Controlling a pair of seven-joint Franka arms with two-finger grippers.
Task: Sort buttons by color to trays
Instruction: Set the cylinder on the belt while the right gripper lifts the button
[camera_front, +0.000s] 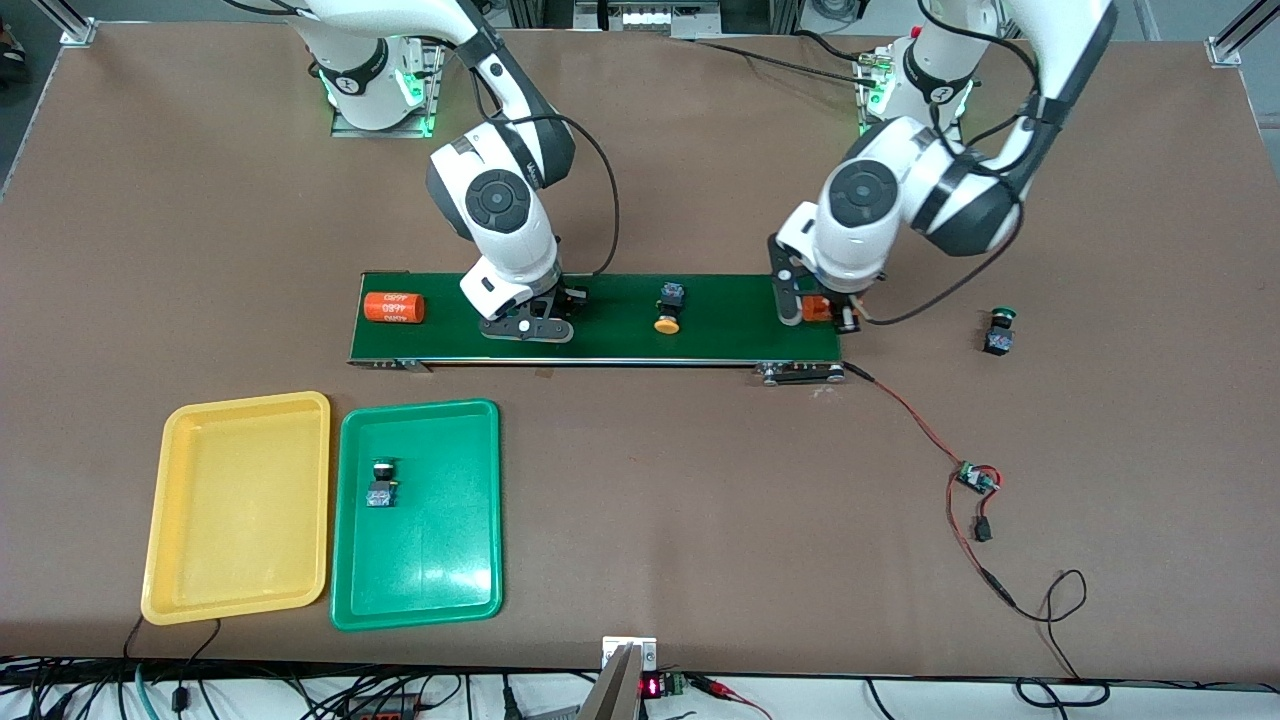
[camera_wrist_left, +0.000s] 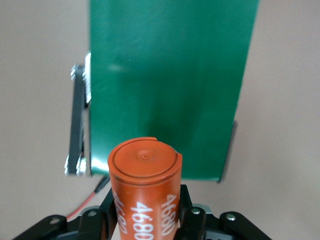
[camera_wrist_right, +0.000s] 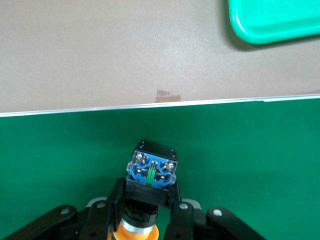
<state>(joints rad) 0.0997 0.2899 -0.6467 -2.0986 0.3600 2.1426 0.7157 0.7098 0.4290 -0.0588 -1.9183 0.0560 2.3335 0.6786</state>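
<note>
In the front view the conveyor belt (camera_front: 620, 340) lies across the middle of the frame. The right gripper (camera_front: 527, 328) is low on the belt, toward the right arm's end. In the right wrist view its fingers (camera_wrist_right: 176, 197) are closed on the two sides of the held button (camera_wrist_right: 150, 172). This button has a blue and black body and a yellow-orange cap that points toward the wrist. It is just above the green belt surface (camera_wrist_right: 250, 150); I cannot tell if it touches it.

The left gripper (camera_front: 822, 312) is over the belt's end at the left arm's side. It is closed on the held orange cylinder (camera_wrist_left: 145, 185), which has white numbers printed on it.

The second yellow button (camera_front: 669, 308) lies on the belt between the two grippers, with its cap toward the front camera. The lying orange cylinder (camera_front: 393, 308) rests on the belt at the right arm's end.

The table green button (camera_front: 999, 332) is on the bare table, off the belt, toward the left arm's end.

In the lower part of the frame the yellow tray (camera_front: 230, 520) and the green tray (camera_front: 440, 540) lie just beside each other. The tray green button (camera_front: 381, 484) lies in the green tray. No button is in the yellow tray.

A red wire with a small circuit board (camera_front: 975, 478) goes from the belt over the table.
</note>
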